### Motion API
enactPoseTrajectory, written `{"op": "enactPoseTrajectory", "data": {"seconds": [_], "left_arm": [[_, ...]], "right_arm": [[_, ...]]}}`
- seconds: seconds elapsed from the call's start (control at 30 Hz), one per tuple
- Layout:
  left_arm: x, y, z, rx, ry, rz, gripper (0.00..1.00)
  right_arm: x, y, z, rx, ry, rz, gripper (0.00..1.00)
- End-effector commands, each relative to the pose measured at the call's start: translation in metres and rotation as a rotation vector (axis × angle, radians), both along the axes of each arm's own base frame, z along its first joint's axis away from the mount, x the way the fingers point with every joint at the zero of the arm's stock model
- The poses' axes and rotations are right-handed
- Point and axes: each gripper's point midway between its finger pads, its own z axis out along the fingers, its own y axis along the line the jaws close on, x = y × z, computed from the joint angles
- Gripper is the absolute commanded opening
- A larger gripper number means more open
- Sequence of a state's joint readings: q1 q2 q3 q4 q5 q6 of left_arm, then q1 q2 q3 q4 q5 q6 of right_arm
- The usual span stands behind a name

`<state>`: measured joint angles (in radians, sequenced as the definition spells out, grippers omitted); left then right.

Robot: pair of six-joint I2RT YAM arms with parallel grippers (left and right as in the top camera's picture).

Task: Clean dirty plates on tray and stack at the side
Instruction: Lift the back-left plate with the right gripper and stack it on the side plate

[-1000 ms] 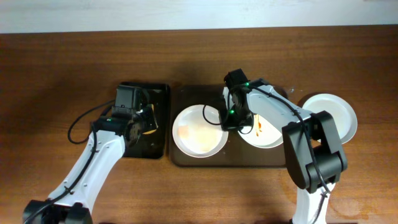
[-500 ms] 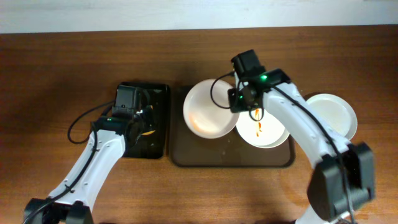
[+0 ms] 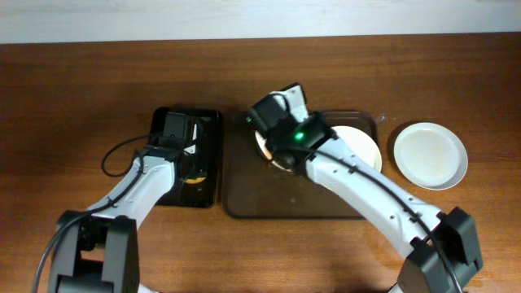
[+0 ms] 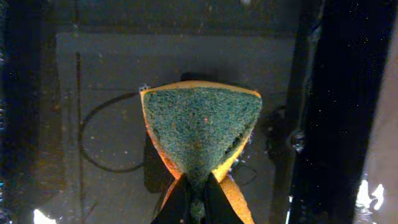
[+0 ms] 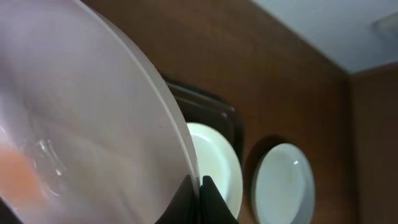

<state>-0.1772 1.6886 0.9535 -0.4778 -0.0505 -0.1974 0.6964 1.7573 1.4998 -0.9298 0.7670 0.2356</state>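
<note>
Pinching a smeared plate (image 5: 93, 124) by its rim, the right gripper (image 5: 198, 186) tilts it, while the left gripper (image 4: 196, 190) is squeezing a sponge (image 4: 199, 130) over the black tray.

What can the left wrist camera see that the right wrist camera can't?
Only the left wrist view: a green-and-yellow sponge pinched by the left gripper, over the black tray. Only the right wrist view: a white plate held by its rim in the right gripper, a second plate on the brown tray, and a third plate on the wooden tabletop. Shared: each shows its own gripper shut on something at the bottom edge; no object appears in both.
</note>
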Motion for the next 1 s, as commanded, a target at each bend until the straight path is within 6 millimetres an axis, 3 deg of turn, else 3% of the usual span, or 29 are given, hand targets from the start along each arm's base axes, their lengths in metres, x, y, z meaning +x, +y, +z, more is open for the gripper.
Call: {"op": "enactPoseTrajectory", "data": {"seconds": [0.0, 0.2, 0.33, 0.47, 0.5, 0.53, 0.67, 0.83, 0.97], "left_arm": [[-0.001, 0.003, -0.005, 0.018, 0.010, -0.012, 0.00], [-0.001, 0.002, -0.004, 0.014, 0.008, -0.013, 0.00], [0.002, -0.001, 0.009, -0.006, -0.028, -0.018, 0.00], [0.005, -0.001, 0.026, -0.014, -0.075, -0.018, 0.00], [0.005, -0.001, 0.030, -0.015, -0.083, -0.018, 0.00], [0.003, -0.001, 0.031, -0.015, -0.082, -0.018, 0.00], [-0.002, 0.000, 0.029, -0.011, -0.059, -0.019, 0.00], [-0.002, 0.000, 0.029, -0.011, -0.058, -0.018, 0.00], [-0.002, 0.000, 0.029, -0.011, -0.058, -0.018, 0.00]], "right_arm": [[0.004, -0.008, 0.019, -0.045, -0.094, -0.050, 0.04], [0.004, -0.023, 0.020, 0.075, -0.139, -0.186, 0.04], [0.007, -0.055, 0.024, 0.286, -0.088, -0.292, 0.04], [0.010, -0.108, 0.024, 0.505, -0.023, -0.437, 0.04], [0.009, -0.132, 0.018, 0.566, 0.013, -0.501, 0.04], [0.006, -0.155, 0.011, 0.613, 0.048, -0.569, 0.04], [-0.007, -0.211, -0.003, 0.701, 0.081, -0.732, 0.04], [-0.044, -0.300, -0.024, 0.738, 0.055, -1.001, 0.04], [-0.068, -0.335, -0.049, 0.778, 0.055, -1.111, 0.04]]}}
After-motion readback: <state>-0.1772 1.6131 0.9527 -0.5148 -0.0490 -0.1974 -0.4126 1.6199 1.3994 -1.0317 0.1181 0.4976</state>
